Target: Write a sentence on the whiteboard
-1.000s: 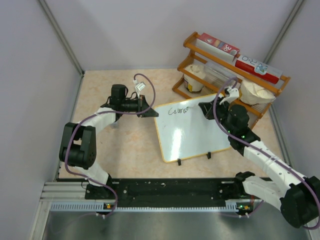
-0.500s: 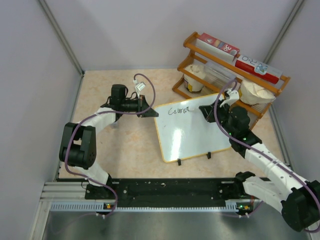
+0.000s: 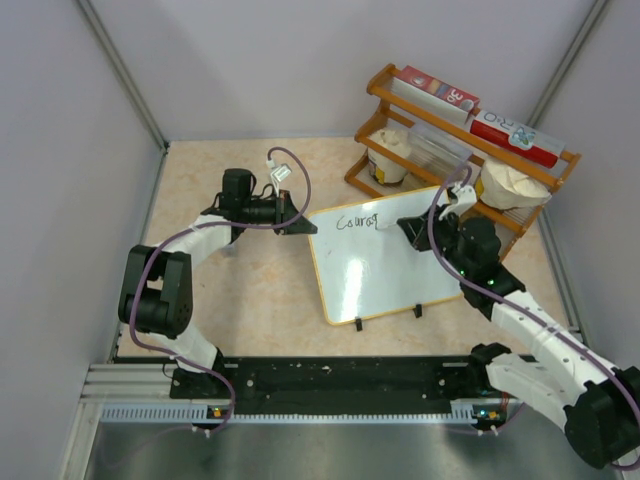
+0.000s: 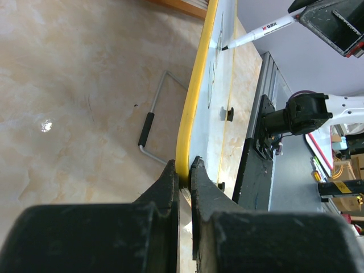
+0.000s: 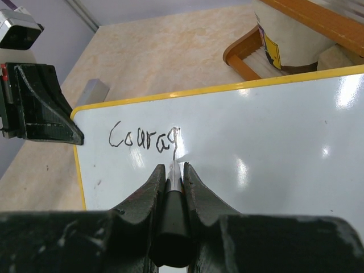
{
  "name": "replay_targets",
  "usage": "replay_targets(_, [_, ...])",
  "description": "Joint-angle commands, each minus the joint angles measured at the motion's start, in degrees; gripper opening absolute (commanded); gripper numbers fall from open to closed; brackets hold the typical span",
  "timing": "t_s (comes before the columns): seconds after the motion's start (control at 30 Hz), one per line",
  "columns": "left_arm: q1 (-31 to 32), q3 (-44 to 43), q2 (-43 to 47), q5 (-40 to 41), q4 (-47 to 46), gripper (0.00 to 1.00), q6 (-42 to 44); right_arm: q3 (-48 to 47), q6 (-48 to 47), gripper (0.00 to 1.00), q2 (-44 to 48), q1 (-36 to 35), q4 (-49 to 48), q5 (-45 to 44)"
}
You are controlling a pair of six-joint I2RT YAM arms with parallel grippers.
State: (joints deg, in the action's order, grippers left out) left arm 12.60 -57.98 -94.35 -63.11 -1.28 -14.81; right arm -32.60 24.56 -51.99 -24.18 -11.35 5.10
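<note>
1. Wooden rack, far right: two red-and-white boxes on top, two white tubs below.
2. Beige marbled table, enclosed by grey wall panels.
3. The whiteboard stands tilted at centre right on two black feet, its far right edge just beside the rack.
4. The sentence reads "Courag" near the board's far left corner.
5. Left gripper: jaws clamped on the board's yellow rim at that corner.
6. Right gripper: jaws closed around a marker, tip touching the board at the bottom of the last letter's tail.
7. Bare tabletop shows left of the board and on its near side.
</note>
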Motion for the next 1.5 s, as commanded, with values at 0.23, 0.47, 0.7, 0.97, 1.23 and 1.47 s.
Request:
replay_targets(0.23, [3.0, 1.7, -0.9, 4.0, 3.4, 0.0, 10.9, 0.6, -0.3, 0.0, -0.1, 0.7, -1.5, 2.7])
replay_targets(0.47, [3.0, 1.7, -0.9, 4.1, 3.7, 0.0, 11.0, -0.7, 0.9, 0.0, -1.9, 0.7, -3.6, 3.6])
replay_targets(0.7, [3.0, 1.6, -1.1, 4.2, 3.7, 0.0, 11.1, 0.9, 1.8, 0.0, 3.8, 0.7, -8.2, 2.8])
replay_targets(0.97, [3.1, 1.4, -1.2, 4.1, 3.8, 0.0, 11.1, -2.5, -0.6, 0.0, 2.9, 0.7, -5.1, -3.6])
replay_targets(1.23, [3.1, 1.4, -1.0, 4.2, 4.1, 0.0, 11.4, -3.9, -0.6, 0.0, 0.0, 0.7, -5.1, -3.6])
replay_targets(1.47, [3.0, 1.4, -1.3, 4.3, 4.1, 0.0, 11.4, -3.6, -0.1, 0.0, -1.0, 0.7, -5.6, -3.7])
